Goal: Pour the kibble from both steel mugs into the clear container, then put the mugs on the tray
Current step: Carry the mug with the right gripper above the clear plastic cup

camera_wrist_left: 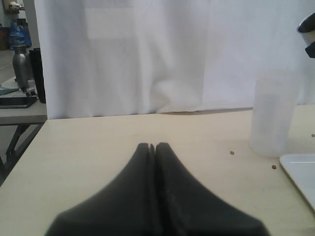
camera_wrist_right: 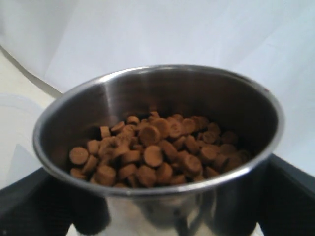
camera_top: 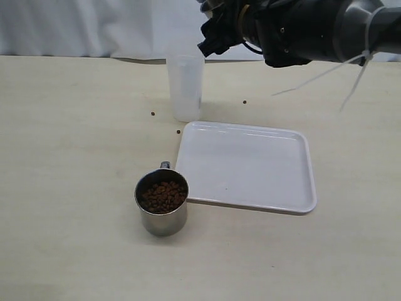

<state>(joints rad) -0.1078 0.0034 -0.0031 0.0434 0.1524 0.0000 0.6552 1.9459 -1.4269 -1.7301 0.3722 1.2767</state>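
Note:
My right gripper is shut on a steel mug, held up in the air just right of the clear container's rim. The mug is tilted toward the clear container, with kibble in it, and its rim shows at the edge of the left wrist view. The clear container stands behind the tray's far left corner. The other steel mug, full of kibble, stands on the table by the tray's front left corner. My left gripper is shut and empty, raised over the table.
Stray kibble pellets lie on the table around the clear container, one of them to its right. A white curtain hangs behind the table. A side table with bottles stands beyond the table's left edge.

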